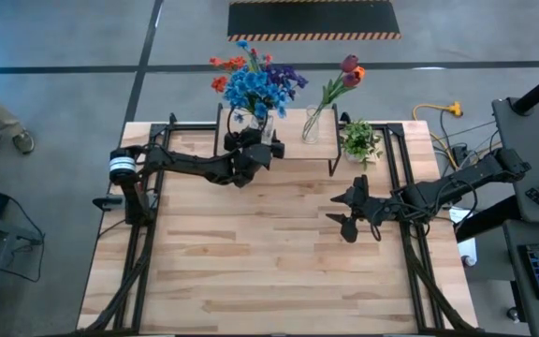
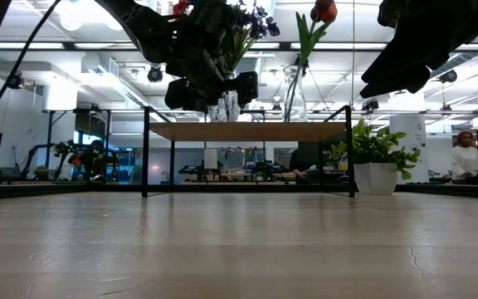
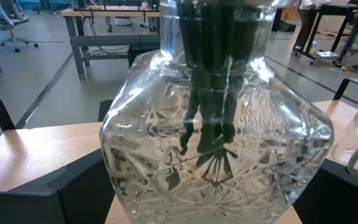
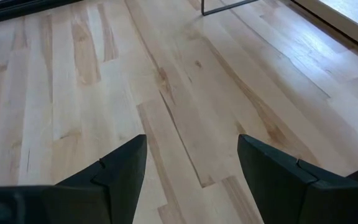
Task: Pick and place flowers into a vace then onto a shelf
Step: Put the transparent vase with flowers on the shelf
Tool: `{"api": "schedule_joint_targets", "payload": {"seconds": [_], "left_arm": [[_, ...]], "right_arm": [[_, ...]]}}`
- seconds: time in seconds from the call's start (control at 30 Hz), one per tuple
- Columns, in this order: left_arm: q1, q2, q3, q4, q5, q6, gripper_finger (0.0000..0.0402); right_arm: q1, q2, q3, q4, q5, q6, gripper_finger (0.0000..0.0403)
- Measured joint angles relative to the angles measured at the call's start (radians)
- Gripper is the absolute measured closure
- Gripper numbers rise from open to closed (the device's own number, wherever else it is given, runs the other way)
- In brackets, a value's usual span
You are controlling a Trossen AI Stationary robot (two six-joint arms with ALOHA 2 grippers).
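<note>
A cut-glass vase holding blue, purple and orange flowers stands with its base on the shelf, at the shelf's left end. My left gripper reaches it level from the near-left. It is open, with one finger on each side of the vase's wide belly. A slim glass vase with dark red and orange tulips stands at the shelf's right end. My right gripper hangs open over the bare table at right of centre, holding nothing. My left gripper has its left finger by the vase's left wall and its right finger by the right wall, level and low on the belly. I cannot tell whether either finger touches the glass. The vase stands upright on the shelf.
A small potted plant stands on the table just right of the shelf. The shelf's black legs stand on the tabletop. Black rails run along the table's left and right sides. A wide stretch of bare wood lies toward the near edge.
</note>
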Motion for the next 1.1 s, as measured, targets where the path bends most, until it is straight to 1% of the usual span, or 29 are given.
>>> {"api": "schedule_joint_targets", "payload": {"seconds": [0.17, 0.77, 1.1], "left_arm": [[0.000, 0.000, 0.000, 0.000, 0.000, 0.000, 0.0003], [-0.010, -0.002, 0.012, 0.019, 0.000, 0.004, 0.0003], [-0.013, -0.003, 0.061, 0.019, 0.006, 0.084, 0.0003]], "right_arm": [[0.000, 0.000, 0.000, 0.000, 0.000, -0.004, 0.0161], [0.000, 0.000, 0.000, 0.000, 0.000, -0.008, 0.0161], [0.000, 0.000, -0.006, 0.000, 0.000, -0.008, 0.0161]]}}
